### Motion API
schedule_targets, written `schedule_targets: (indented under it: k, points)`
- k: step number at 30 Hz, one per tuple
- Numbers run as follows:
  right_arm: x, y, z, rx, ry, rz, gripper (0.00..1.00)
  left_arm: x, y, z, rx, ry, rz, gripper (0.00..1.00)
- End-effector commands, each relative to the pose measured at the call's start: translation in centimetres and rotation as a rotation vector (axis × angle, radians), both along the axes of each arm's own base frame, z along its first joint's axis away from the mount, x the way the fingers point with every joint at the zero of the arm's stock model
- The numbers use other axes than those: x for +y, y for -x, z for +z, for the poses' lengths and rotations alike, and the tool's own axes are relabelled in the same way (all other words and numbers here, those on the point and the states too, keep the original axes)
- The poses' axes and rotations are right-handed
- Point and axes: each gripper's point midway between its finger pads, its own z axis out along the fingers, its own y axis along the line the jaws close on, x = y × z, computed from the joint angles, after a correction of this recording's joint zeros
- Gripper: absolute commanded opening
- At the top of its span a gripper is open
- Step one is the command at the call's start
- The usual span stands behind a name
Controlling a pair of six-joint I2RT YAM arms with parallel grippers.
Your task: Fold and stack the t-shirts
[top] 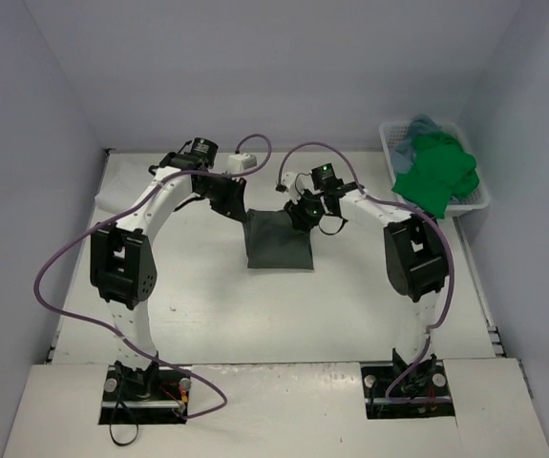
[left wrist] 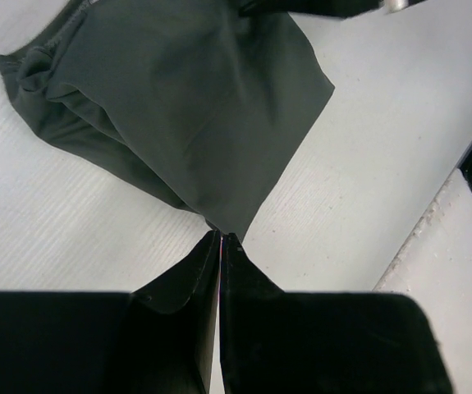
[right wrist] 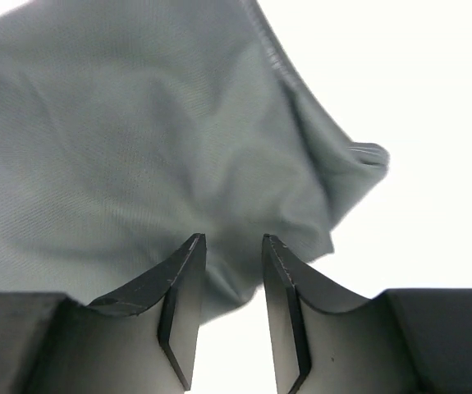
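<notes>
Two grippers attend one dark grey t-shirt [top: 279,244], which lies folded at mid-table [top: 207,315]. Left gripper [left wrist: 221,238]: jaws fully closed, holding nothing, raised beside the shirt. Right gripper [right wrist: 234,240]: jaws parted, gripping nothing, poised over the shirt's far corner. Far right: white basket [top: 390,141] holds a green t-shirt [top: 436,174], draped over its rim, and a teal-blue t-shirt [top: 419,128].
</notes>
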Motion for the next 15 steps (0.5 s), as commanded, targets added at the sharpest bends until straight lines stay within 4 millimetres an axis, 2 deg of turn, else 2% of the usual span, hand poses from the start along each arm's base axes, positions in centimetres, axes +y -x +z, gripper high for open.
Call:
schedule_targets:
  k: [1,3,7,8,10,11,15]
  points:
    - [0.6,-1.6,8.8,-0.146,-0.092,-0.033,0.30,-0.4,0.5,2.1,0.001,0.080,0.021,0.00]
    - [0.9,-1.1,9.4,-0.132,-0.111,-0.030,0.26,-0.5,0.7,1.9,0.043,0.111,0.062,0.00]
    - [2.0,0.5,10.1,-0.113,-0.128,0.011,0.20,-0.1,1.8,-0.5,0.160,0.127,0.102,0.00]
    - [2.3,1.2,10.0,-0.092,-0.130,0.025,0.15,-0.1,2.1,-1.1,0.197,0.139,0.101,0.01]
    - [3.4,2.4,9.6,-0.069,-0.135,0.068,0.05,0.0,2.5,-1.5,0.243,0.158,0.110,0.10]
    - [3.6,2.9,9.2,-0.055,-0.132,0.081,0.03,0.4,2.5,-2.2,0.270,0.167,0.126,0.14]
    - [5.2,4.4,6.5,0.021,-0.123,0.130,0.00,0.5,2.1,-2.5,0.329,0.258,0.168,0.35]
